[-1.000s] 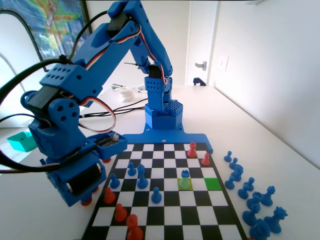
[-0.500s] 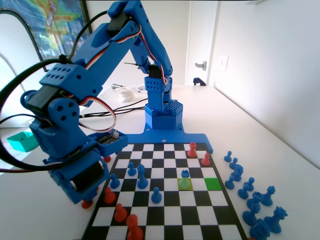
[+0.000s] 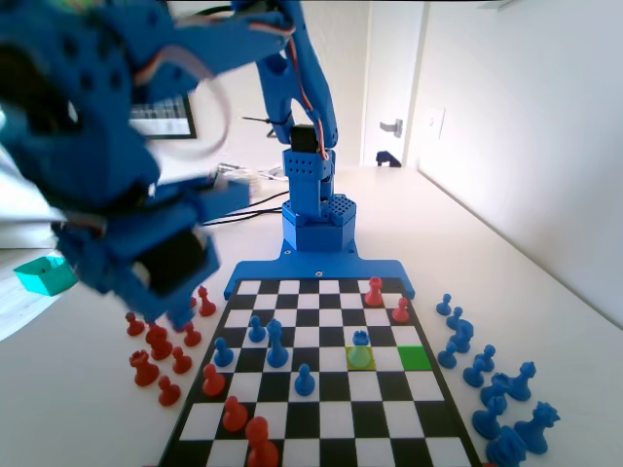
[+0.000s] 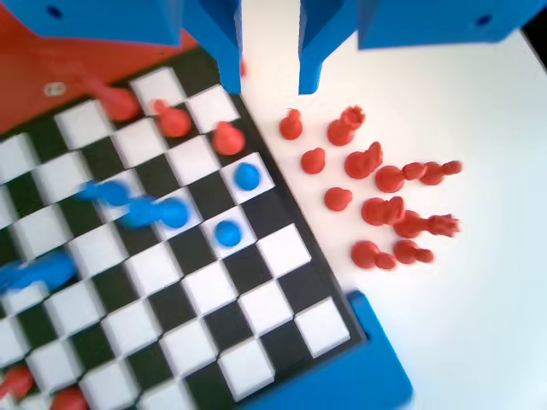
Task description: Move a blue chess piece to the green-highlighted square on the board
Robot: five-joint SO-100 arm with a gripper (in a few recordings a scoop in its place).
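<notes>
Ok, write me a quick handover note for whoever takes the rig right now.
Gripper: jaws open, holding nothing, raised over the board's edge beside the captured red pieces in the wrist view.
Blue chess piece: stands on the board, on the yellow-green square in the fixed view.
Green-highlighted square: empty.
Done: nothing placed.
Left: pick up the piece and set it on green.

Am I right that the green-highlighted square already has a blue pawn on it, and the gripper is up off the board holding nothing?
Not quite. In the fixed view the green-highlighted square is bare; the blue chess piece stands on the paler yellow-green square next to it. The rest holds: in the wrist view the gripper hangs above the board, jaws apart, holding nothing.
</notes>
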